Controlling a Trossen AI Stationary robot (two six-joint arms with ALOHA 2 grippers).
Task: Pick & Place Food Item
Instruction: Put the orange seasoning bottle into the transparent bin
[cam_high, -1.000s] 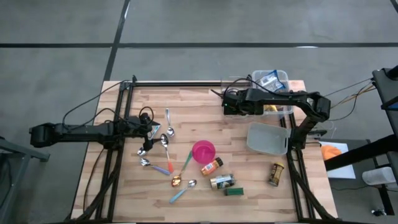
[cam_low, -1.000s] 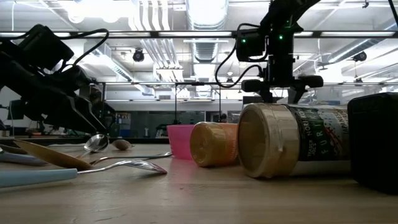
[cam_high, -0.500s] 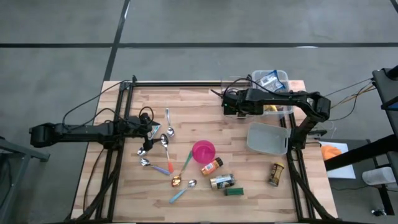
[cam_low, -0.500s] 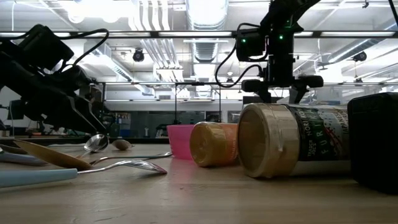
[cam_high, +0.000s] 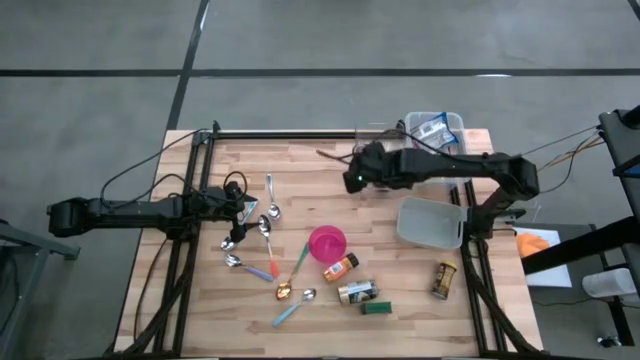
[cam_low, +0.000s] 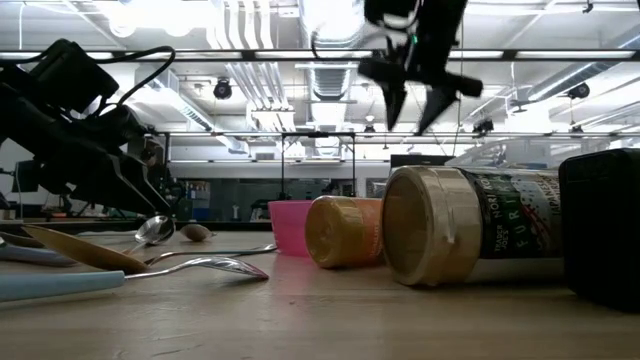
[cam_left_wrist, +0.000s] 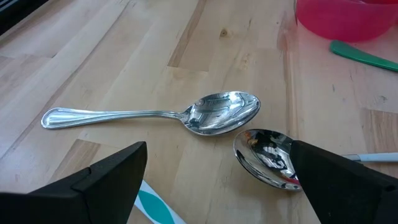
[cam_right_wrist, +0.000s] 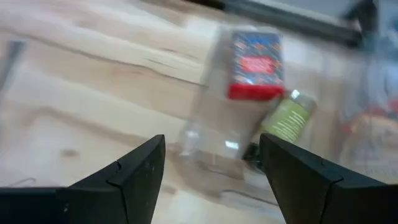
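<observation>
Far left, the left arm sits low over the wooden table (cam_high: 310, 160), and its left gripper (cam_high: 243, 208) is spread wide with nothing in it. In the left wrist view, two metal spoons (cam_left_wrist: 205, 114) lie on the wood just past the fingers.

In the middle of the table there's a pink cup (cam_high: 327, 242). An orange bottle (cam_high: 340, 268) with a black cap lies on its side right next to it, and a labelled jar (cam_high: 357, 292) lies just in front of that, with a small dark block (cam_high: 376, 308) beside it. In the low view, the bottle and the jar lie on their sides near the camera.

The right gripper (cam_high: 352, 180) is over the back part of the table, to the left of the clear tub (cam_high: 458, 125). In the low view it hangs well above the tabletop, fingers pointing down and apart, gripping nothing. The right wrist view agrees: there's just a bare gap between the fingers.

The food packets (cam_high: 436, 127) are in the tub at the back right corner, so they're off to the right of the gripper and not touching it. The wrist view is blurry, but beyond the fingers it shows a red-and-blue packet (cam_right_wrist: 255, 62) and a green one (cam_right_wrist: 287, 118).

An empty translucent bin stands in front of the tub, and another small jar (cam_high: 443, 280) lies near the front right.
</observation>
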